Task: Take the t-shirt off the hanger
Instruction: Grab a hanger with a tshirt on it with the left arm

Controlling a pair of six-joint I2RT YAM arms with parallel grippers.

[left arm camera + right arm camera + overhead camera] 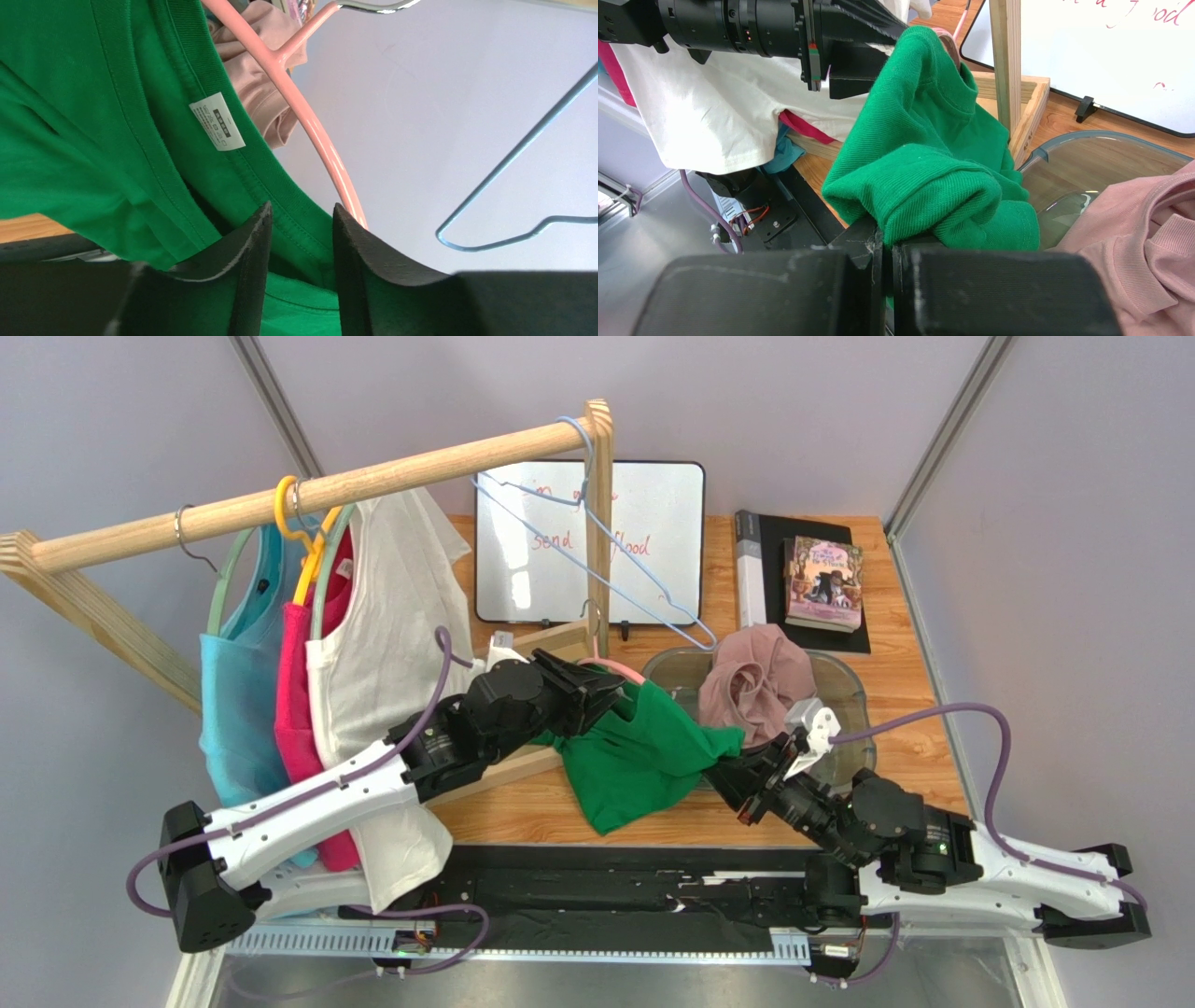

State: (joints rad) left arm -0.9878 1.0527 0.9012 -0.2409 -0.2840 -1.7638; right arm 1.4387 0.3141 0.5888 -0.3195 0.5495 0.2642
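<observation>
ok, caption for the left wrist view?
Left fingers straddle the green t-shirt collar beside the pink hanger.

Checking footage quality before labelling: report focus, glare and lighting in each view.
Top view: even light, soft shadows, all sharp, the whiteboard washed out. Left wrist view: the green shirt is crisp, its label too small to read, the wall behind bright. Right wrist view: the shirt's weave is sharp, the right tool near the lens soft.

Whiteboard (pixel 648 493) — red handwriting, "send … flood"; t-shirt tag (pixel 217 121) — unreadable.
</observation>
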